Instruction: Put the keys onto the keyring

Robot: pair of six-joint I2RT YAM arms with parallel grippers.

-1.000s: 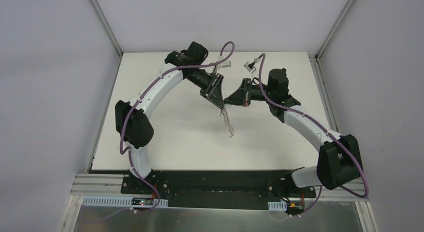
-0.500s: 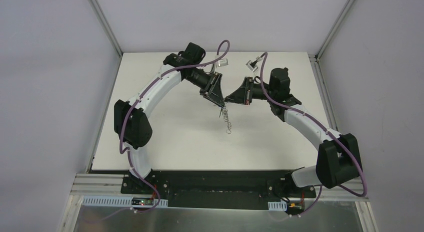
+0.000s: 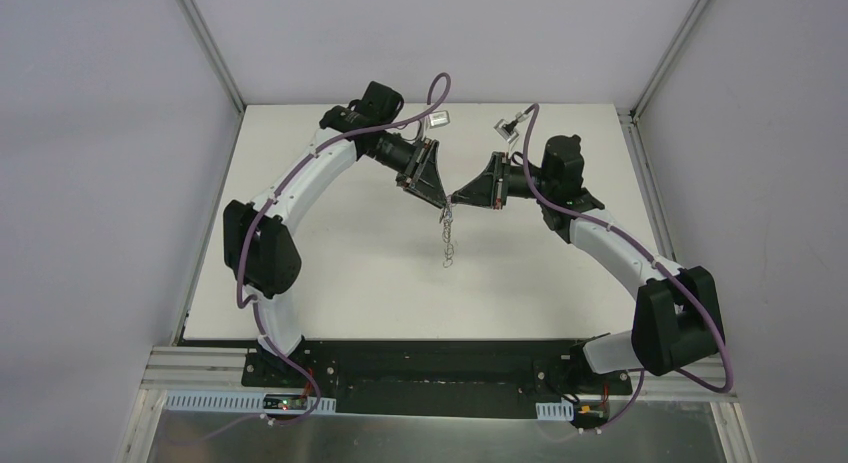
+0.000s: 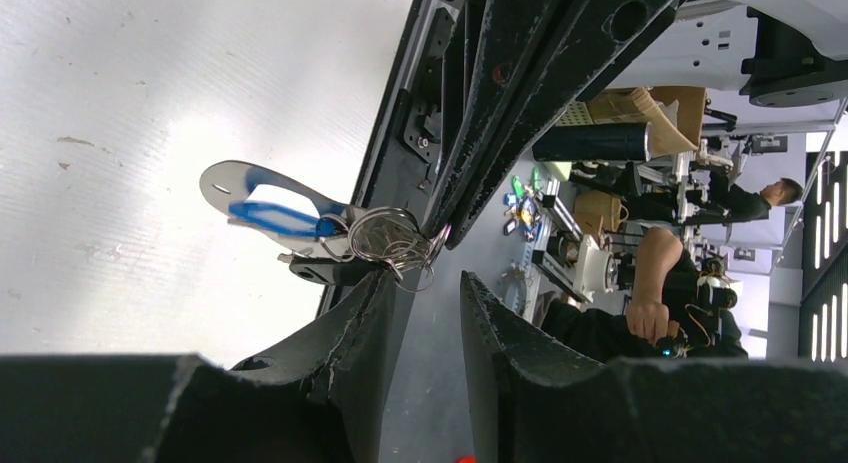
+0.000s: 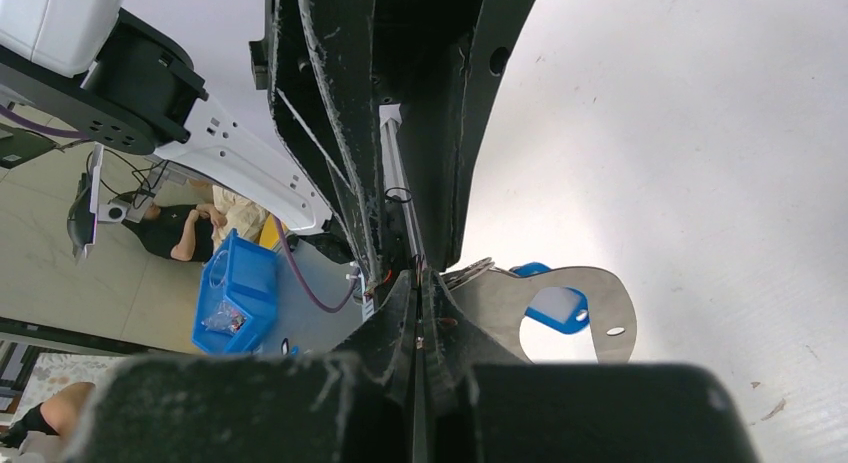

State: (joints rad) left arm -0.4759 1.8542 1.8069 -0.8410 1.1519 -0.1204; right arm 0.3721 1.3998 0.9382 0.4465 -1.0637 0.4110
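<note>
top external view: over the table (image 3: 330,273), nearer its far edge, the right gripper (image 5: 420,278) pinches shut on the keyring (image 5: 620,318), clips (image 3: 447,241) dangling, apparently steadying it aloft while the left gripper (image 4: 430,283), jaws apart, waits beside the blue-tagged key (image 4: 280,218).

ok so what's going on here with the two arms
The two arms meet tip to tip above the middle of the table. The right gripper is pinched shut on the wire rings of the keyring, holding it in the air, with the blue key tag against its pale oval loop and a chain of clips dangling below. The left gripper sits right beside the rings, jaws apart, nothing between them.
</note>
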